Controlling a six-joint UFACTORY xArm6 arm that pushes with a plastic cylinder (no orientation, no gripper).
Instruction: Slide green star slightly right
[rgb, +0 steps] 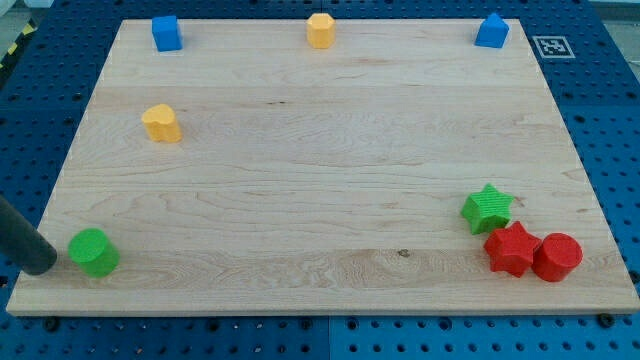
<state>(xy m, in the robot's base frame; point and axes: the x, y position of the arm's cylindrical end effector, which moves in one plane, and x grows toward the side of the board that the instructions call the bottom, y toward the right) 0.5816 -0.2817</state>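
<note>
**Tip far from its star**

The tip (42, 262) sits at the view's bottom left, just beside the green cylinder (94, 251); with no jaws, it holds nothing. The green star (487, 208) lies well apart, lower right, touching the red star (511, 248), so the rod must cross the board (320, 180) to push from its left.

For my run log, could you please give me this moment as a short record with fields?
tip: my tip at the board's bottom left, just left of the green cylinder
target: green star, lower right, far from the tip
beside target: red star just below it, red cylinder to that star's right
top edge: blue block, orange block, blue block
upper left: yellow block
</note>
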